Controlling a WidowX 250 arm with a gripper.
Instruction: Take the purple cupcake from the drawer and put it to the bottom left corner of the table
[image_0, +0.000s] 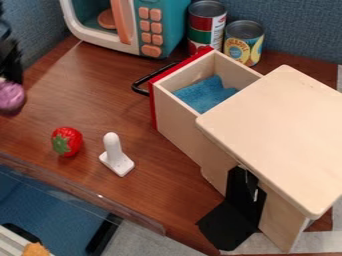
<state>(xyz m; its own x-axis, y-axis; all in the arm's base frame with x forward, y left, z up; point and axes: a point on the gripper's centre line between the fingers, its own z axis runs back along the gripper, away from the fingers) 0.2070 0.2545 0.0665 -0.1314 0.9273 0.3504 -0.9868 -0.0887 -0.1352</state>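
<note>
At the left edge of the camera view, the black gripper (11, 75) hangs partly cut off, shut on the purple cupcake (10, 96). The cupcake is at its lower end, over the left side of the brown table (87, 100). Right of centre, the wooden drawer (184, 120) stands pulled out from its box, with its red front and black handle facing the upper left. A blue cloth (204, 95) lies inside the drawer.
A red strawberry (67, 141) and a white stand-like piece (115, 155) are on the table's near left part. A toy microwave (150, 25) and two cans (244, 42) line the back. A clear strip (87, 192) edges the front. The box's wooden lid (280, 135) fills the right.
</note>
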